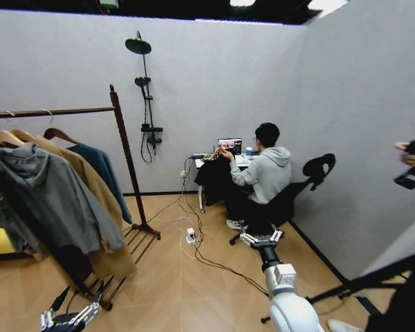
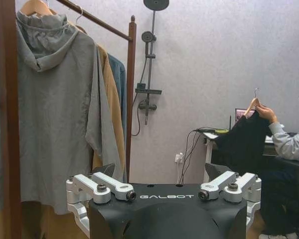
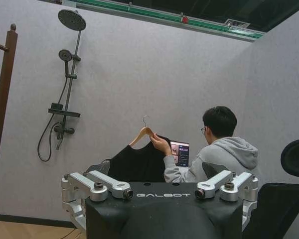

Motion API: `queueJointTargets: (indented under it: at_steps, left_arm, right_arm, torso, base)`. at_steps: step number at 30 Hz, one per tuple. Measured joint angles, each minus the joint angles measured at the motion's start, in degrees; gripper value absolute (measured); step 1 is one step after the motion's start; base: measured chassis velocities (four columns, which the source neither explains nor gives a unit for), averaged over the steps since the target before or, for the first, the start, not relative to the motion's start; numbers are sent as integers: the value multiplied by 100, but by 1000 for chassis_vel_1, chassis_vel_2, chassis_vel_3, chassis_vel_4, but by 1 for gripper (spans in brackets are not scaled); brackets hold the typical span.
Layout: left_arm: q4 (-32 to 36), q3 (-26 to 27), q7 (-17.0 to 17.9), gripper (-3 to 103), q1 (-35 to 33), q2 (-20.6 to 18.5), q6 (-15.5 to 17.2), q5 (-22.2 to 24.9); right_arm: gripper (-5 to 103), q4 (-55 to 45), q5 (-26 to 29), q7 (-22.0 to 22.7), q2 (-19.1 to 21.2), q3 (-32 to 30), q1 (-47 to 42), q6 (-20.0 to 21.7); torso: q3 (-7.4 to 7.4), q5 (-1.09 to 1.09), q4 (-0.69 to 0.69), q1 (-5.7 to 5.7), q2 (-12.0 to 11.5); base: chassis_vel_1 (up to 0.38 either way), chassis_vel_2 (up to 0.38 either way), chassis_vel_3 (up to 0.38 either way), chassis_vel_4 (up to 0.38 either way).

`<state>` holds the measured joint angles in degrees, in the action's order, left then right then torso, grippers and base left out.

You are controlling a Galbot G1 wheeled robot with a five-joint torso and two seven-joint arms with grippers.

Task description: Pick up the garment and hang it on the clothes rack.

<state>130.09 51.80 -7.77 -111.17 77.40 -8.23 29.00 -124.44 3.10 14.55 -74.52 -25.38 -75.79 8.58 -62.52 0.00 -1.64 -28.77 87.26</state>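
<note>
Grey walls are enclosing a wood-floored room; both sets of jaws are standing apart and empty, the left gripper (image 1: 68, 318) hovering low by the clothes rack (image 1: 124, 149), the right gripper (image 1: 261, 237) pointing deskward. The garment (image 1: 100, 166) is on a hanger held by the person seated at the desk, not yet handed over, hence nothing is being gripped
</note>
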Motion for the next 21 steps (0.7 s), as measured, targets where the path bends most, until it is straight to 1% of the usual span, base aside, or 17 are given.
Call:
queueJointTargets:
  at_steps: [10, 13, 15, 21]
  left_arm:
    - [0, 0, 5, 100, 0, 0, 0, 0]
    - [0, 0, 4, 100, 0, 0, 0, 0]
    - [0, 0, 4, 100, 0, 0, 0, 0]
    - [0, 0, 3, 100, 0, 0, 0, 0]
  right_arm:
    - [100, 107, -18, 11, -29, 119, 131, 10]
    - [100, 142, -34, 14, -44, 149, 162, 12]
    - [100, 175, -46, 16, -57, 169, 175, 15]
    - [100, 218, -65, 17, -75, 173, 189, 22]
  torso:
    - [0, 1, -1, 0, -1]
    - [0, -2, -1, 0, 0]
    - [0, 1, 0, 0, -1]
    - [0, 0, -2, 0, 0]
  base:
    - [241, -239, -235, 239]
    - [220, -241, -230, 223]
    - [225, -201, -221, 228]
    - [207, -207, -211, 210]
